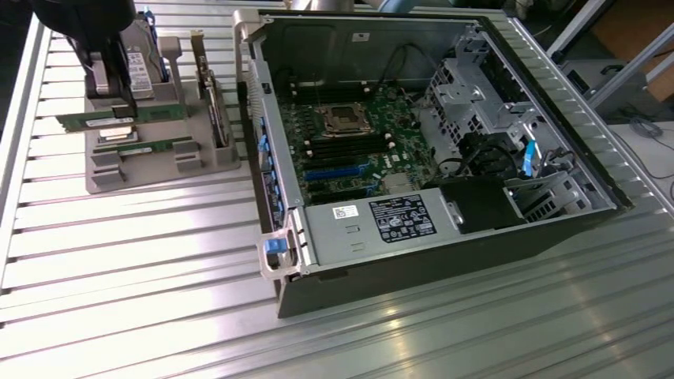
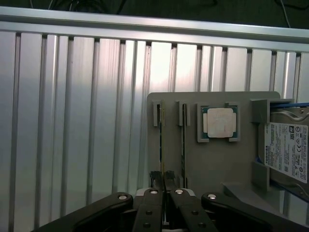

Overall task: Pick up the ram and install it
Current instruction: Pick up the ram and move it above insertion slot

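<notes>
RAM (image 2: 161,140), a thin green circuit-board stick, is held edge-up above a grey plastic tray (image 2: 212,164) with its twin stick (image 2: 183,140), a silvery square processor chip (image 2: 220,122) and a white-labelled hard drive (image 2: 286,152). The black gripper (image 2: 162,178), pointing down, pinches the RAM's end.

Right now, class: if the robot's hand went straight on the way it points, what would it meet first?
The ram, held on edge above the grey holder. The hand looks closed on its near end, so contact seems made, though depth is unclear.
</notes>
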Motion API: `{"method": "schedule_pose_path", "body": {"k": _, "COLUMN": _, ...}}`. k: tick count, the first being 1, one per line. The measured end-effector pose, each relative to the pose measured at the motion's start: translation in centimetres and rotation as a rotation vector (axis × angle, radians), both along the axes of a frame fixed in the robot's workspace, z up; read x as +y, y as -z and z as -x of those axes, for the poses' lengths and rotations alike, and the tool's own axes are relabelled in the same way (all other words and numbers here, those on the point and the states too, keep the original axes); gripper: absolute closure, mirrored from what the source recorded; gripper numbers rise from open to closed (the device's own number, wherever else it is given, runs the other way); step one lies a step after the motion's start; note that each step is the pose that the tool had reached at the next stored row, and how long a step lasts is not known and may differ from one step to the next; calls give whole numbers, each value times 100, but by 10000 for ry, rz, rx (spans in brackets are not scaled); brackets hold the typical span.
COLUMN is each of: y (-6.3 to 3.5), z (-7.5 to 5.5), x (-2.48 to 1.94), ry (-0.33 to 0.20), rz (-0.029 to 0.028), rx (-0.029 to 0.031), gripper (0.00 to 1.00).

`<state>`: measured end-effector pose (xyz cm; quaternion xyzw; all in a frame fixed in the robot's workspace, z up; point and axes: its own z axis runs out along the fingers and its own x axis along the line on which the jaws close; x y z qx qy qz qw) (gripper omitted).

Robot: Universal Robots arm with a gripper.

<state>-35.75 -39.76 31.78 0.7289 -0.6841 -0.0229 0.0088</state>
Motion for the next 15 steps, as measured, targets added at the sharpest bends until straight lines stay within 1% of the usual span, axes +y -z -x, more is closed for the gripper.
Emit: {"method": "schedule_pose_path", "body": {"k": 15, "y": -73, "z": 0, "x": -4, "ry": 0, "rz": 0, "rx": -1, "gripper": 88}}
